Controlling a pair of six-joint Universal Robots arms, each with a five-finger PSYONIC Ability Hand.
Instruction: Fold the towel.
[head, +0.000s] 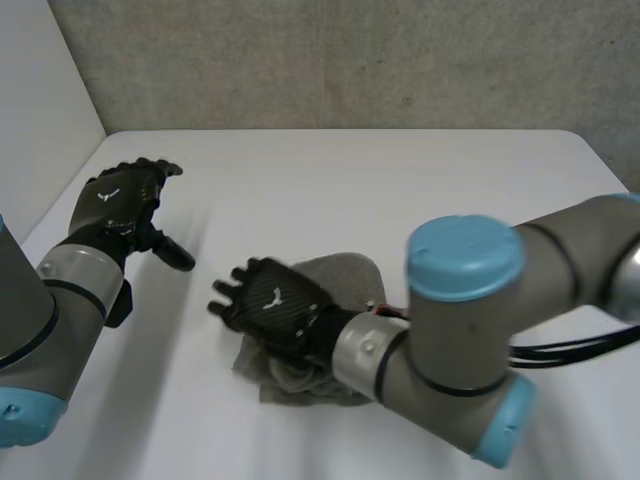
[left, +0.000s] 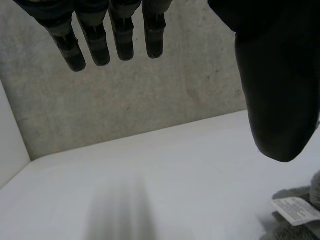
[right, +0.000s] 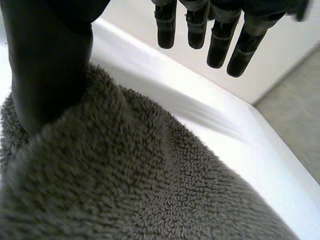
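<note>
The grey towel lies in a small bunched heap near the middle of the white table. My right hand hovers over the heap's left part, palm down, fingers straight and spread. In the right wrist view its thumb rests against the towel's pile, while the fingers hang clear above it. My left hand is raised over the table's left side, well apart from the towel, and is open. Past the left hand's thumb, the towel's edge with a white label shows.
A grey wall runs behind the table's far edge, and a white wall stands at the left. My right arm's wrist reaches across the towel's right part and hides it.
</note>
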